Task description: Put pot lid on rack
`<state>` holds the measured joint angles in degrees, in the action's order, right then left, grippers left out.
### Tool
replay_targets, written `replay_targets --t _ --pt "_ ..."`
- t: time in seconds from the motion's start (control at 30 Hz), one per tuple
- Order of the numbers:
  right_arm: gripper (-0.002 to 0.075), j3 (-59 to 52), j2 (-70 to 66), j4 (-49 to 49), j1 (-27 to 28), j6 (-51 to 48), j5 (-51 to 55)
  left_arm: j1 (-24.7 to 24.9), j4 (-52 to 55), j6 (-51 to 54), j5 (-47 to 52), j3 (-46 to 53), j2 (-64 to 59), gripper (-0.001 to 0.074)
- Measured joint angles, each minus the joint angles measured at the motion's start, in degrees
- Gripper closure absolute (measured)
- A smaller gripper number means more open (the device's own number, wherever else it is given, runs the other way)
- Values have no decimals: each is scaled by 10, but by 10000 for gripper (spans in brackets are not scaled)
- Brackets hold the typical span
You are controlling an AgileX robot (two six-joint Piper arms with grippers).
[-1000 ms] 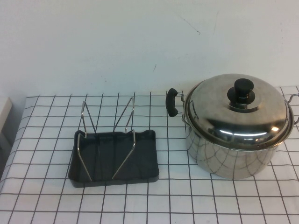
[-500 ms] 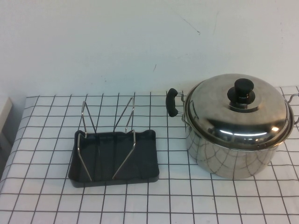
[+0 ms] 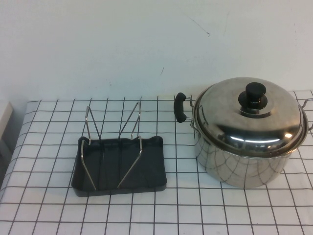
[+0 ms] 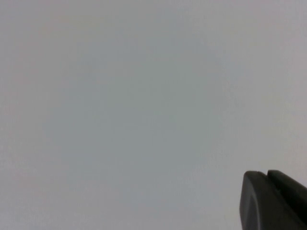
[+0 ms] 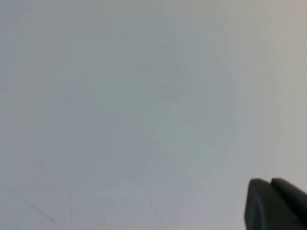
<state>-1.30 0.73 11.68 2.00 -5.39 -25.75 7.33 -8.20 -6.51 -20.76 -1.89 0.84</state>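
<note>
The shiny domed pot lid [image 3: 230,120] with its black knob [image 3: 254,93] sits on the steel pot [image 3: 239,166] at the right of the table. The black rack [image 3: 151,169] with two silver wire dividers [image 3: 133,128] stands to the pot's left, with nothing in it. Neither arm shows in the high view. My left gripper [image 4: 266,174] shows only in the left wrist view, its two dark fingertips pressed together against a blank wall. My right gripper [image 5: 270,182] shows the same way in the right wrist view, shut and holding nothing.
The table has a white cloth with a black grid [image 3: 49,205]. The pot's black side handle [image 3: 181,107] points toward the rack. A pale wall stands behind the table. A beige object [image 3: 5,122] sits at the table's left edge.
</note>
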Motion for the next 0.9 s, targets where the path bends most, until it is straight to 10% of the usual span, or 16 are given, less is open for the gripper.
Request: replay_targets --t 0.43,0.9 --pt "729 271 -203 -182 -8 -17 331 0 56 6 244 -124 -144 738" --pt "729 343 -583 -282 -178 -19 39 0 136 -45 124 -123 -250 738"
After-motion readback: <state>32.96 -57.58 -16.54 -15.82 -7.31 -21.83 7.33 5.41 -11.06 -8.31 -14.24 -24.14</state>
